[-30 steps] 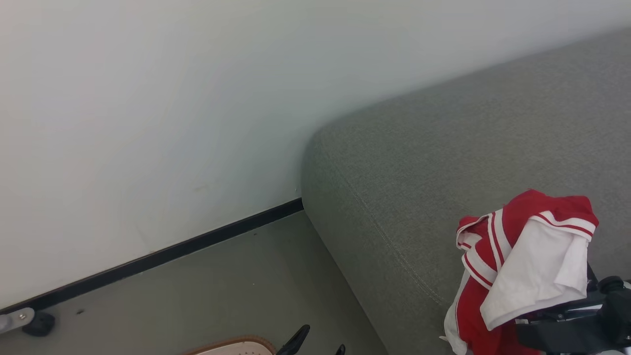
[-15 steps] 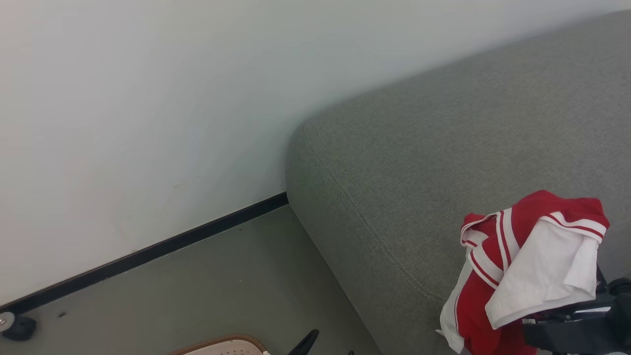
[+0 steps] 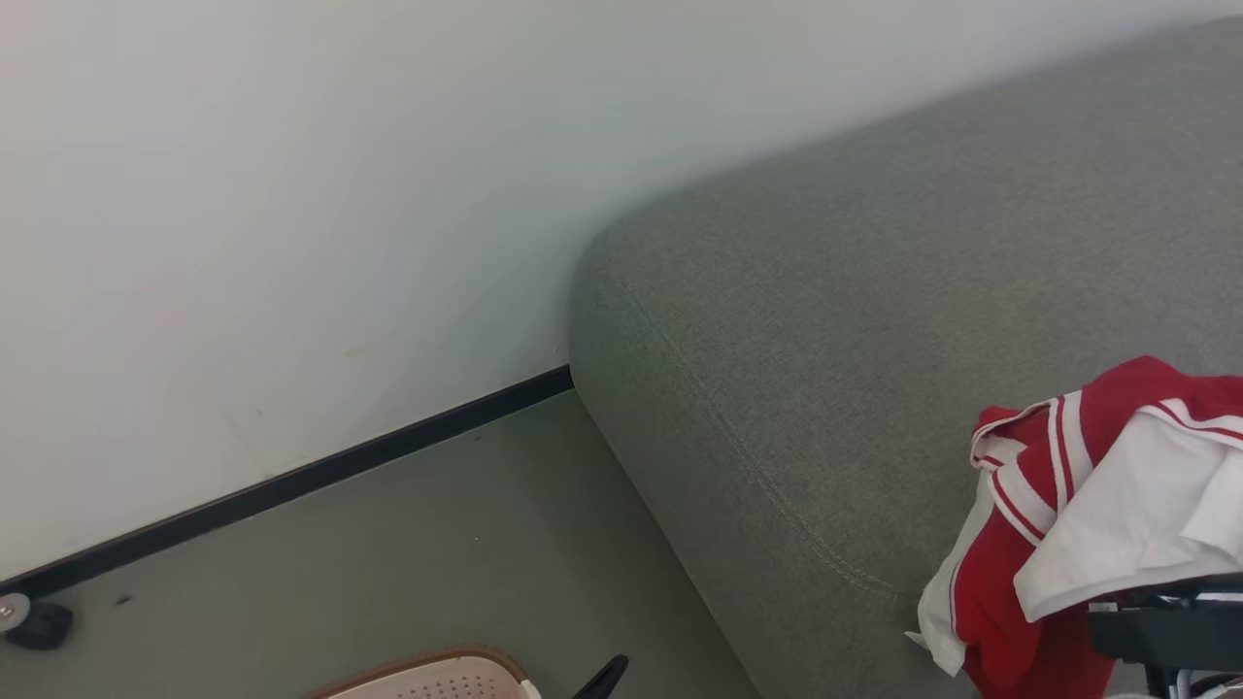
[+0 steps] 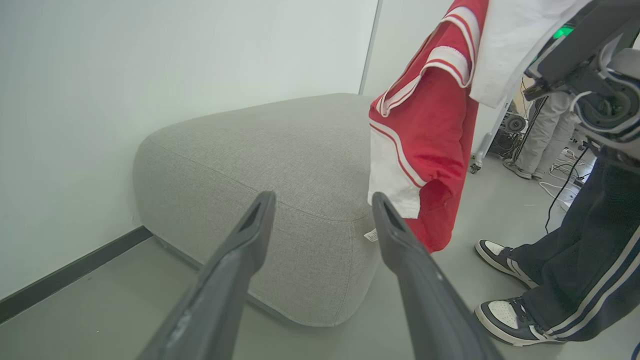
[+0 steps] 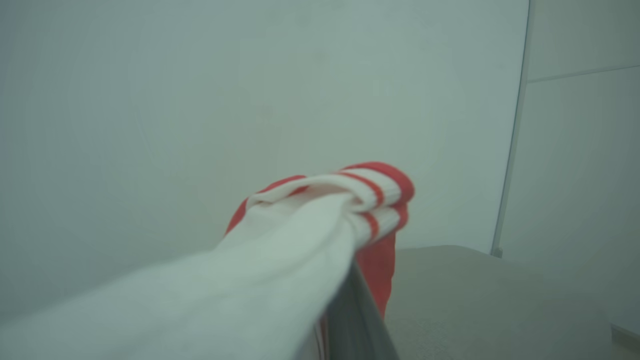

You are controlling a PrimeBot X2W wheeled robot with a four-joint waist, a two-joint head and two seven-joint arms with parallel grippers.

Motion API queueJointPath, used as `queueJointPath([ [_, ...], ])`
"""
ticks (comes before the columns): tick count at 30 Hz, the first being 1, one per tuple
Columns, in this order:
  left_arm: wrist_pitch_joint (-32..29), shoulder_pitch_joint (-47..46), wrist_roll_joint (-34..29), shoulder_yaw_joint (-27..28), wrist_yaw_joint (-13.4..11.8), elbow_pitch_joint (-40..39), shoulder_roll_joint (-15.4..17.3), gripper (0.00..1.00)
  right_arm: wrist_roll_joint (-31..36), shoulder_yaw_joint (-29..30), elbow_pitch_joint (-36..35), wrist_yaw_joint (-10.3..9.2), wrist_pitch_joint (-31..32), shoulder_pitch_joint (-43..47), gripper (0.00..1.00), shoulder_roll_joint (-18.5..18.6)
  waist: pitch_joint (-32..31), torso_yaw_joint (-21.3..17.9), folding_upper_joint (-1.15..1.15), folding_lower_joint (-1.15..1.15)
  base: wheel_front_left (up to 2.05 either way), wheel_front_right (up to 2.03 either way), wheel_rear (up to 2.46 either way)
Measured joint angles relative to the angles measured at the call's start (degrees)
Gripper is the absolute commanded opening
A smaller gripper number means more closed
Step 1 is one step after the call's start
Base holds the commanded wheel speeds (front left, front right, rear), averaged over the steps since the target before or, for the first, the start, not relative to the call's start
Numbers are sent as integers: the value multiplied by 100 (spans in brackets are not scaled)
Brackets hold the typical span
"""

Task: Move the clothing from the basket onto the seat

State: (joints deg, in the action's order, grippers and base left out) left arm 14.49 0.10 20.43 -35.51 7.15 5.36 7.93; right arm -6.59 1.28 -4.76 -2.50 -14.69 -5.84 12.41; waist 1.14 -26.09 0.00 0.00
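The red and white clothing (image 3: 1088,524) hangs in a bunch from my right gripper (image 3: 1160,631), which is shut on it. In the right wrist view the clothing (image 5: 310,225) drapes over one dark finger (image 5: 357,320). It dangles beside the near edge of the grey seat (image 3: 874,320), and its lower hem (image 4: 425,150) falls below the cushion top (image 4: 260,145). My left gripper (image 4: 322,200) is open and holds nothing, low over the floor and facing the seat. One fingertip (image 3: 604,675) shows beside the basket rim (image 3: 427,670) at the bottom edge of the head view.
A white wall with a dark skirting strip (image 3: 291,485) runs behind and left of the seat. A caster wheel (image 3: 34,623) sits at the far left. A person's legs and shoes (image 4: 575,280) stand to the right of the seat, with cables on the floor beyond.
The head camera has shifted a little. My right gripper has carried the clothing to the right along the seat's near edge. The left gripper has stayed open.
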Motion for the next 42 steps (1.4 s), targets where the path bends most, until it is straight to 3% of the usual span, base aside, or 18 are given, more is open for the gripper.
queueJointPath([
  [10,0,-1,-43,-71,0,-183,263,100,-281,458,190,183,-1,-689,0,305,328,52,0,0,0,0,0],
  [19,0,-44,-86,-71,0,-421,649,100,-835,821,1115,479,-1,-1914,0,539,787,70,0,0,0,0,0],
  [31,0,-210,-226,-269,1,-619,1095,100,-1109,1283,2563,554,-1,-3541,0,1074,1353,44,0,1,0,0,0],
  [42,0,-371,-230,-253,1,-726,1380,100,-1133,1480,3401,611,-2,-4629,0,1360,1778,275,0,1,0,0,0],
])
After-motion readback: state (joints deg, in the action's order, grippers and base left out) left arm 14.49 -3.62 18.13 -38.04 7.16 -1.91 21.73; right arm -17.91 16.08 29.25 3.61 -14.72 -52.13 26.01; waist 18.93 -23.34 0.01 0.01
